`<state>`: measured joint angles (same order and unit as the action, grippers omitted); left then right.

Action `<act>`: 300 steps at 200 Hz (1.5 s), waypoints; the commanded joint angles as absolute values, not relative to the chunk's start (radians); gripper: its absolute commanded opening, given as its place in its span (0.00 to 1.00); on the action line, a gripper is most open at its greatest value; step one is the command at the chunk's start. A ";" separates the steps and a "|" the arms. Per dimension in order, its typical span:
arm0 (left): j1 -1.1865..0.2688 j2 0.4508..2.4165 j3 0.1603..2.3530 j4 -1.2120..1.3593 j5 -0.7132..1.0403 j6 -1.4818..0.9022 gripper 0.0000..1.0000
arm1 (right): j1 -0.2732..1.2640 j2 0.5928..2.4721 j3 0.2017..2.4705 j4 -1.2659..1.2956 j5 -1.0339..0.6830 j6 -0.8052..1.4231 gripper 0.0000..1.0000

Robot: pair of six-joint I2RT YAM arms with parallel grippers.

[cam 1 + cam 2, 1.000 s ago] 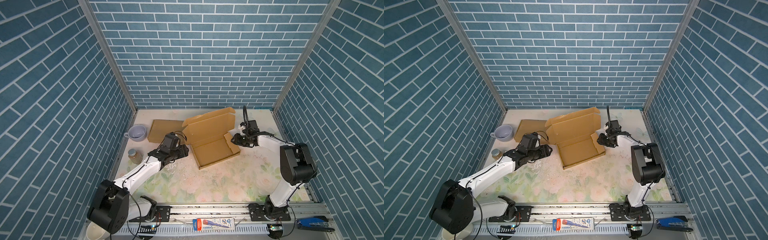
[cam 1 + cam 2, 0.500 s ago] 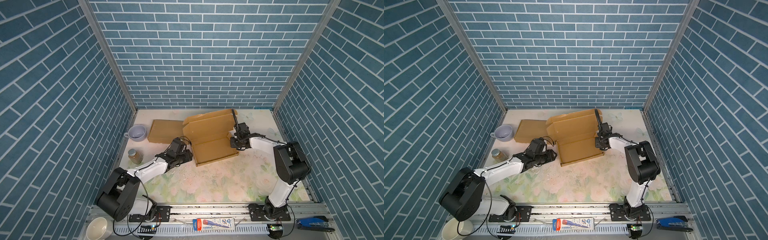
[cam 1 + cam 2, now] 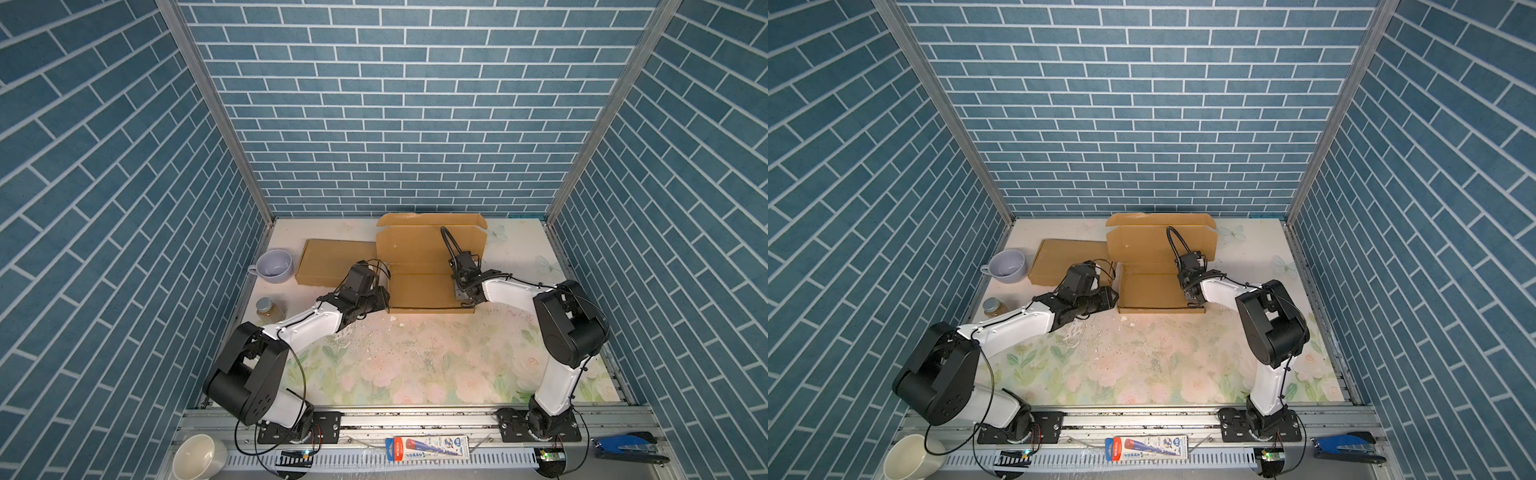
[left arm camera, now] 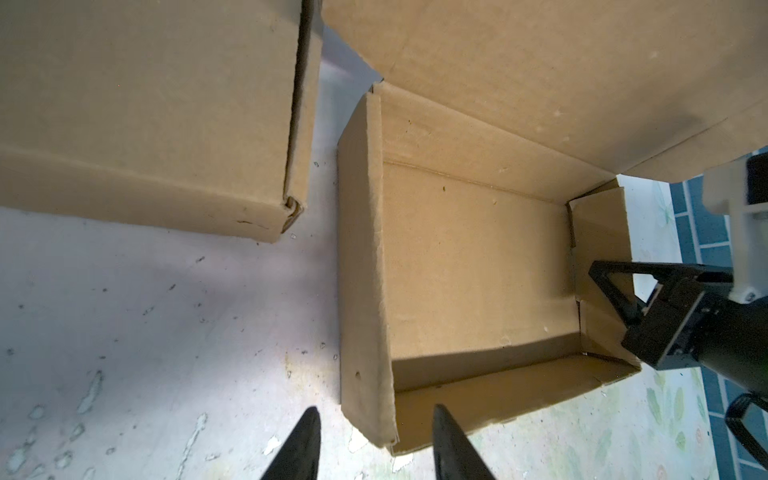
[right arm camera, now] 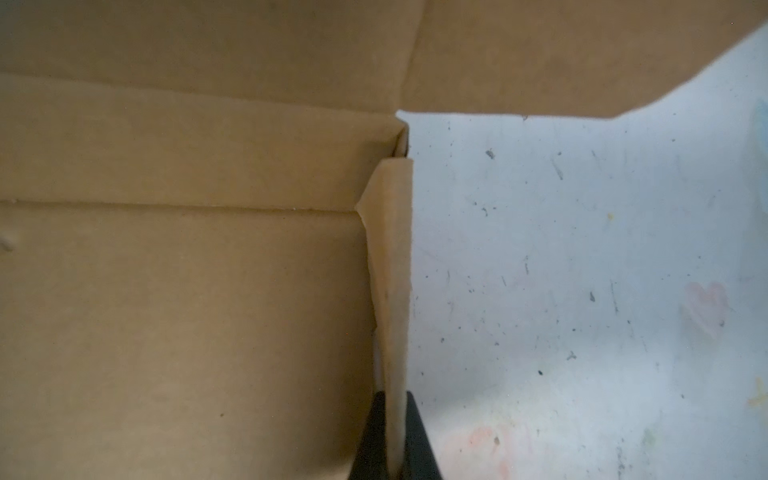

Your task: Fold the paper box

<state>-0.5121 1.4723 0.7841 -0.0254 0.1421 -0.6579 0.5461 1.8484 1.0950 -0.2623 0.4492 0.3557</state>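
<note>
Two boxes: right jaws pinch the open box (image 3: 419,286), left jaws gape, closed box (image 3: 336,262) alongside.

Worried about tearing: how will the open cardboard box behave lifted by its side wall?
Probably light: the box is thin, empty. Its side wall, pinched by the right gripper, likely bends at creases. Raised lid may flop.

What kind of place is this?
Probably a robot test booth: printed brick panels enclose a flowered table, and the left arm and right arm are bolted to a metal rail.
</note>
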 commanded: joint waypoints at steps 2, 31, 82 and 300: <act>-0.495 1.463 0.804 -0.062 0.142 -0.600 0.46 | 0.545 1.920 1.085 -0.374 0.537 0.356 0.00; -0.494 1.547 0.866 -0.051 0.167 -0.569 0.46 | 0.549 1.929 1.094 -0.377 0.535 0.354 0.00; -0.495 1.719 0.999 -0.050 0.162 -0.529 0.37 | 0.550 1.931 1.100 -0.382 0.543 0.350 0.00; -0.557 1.811 1.048 -0.109 0.045 -0.522 0.12 | 0.554 1.876 1.204 -0.491 0.371 0.397 0.24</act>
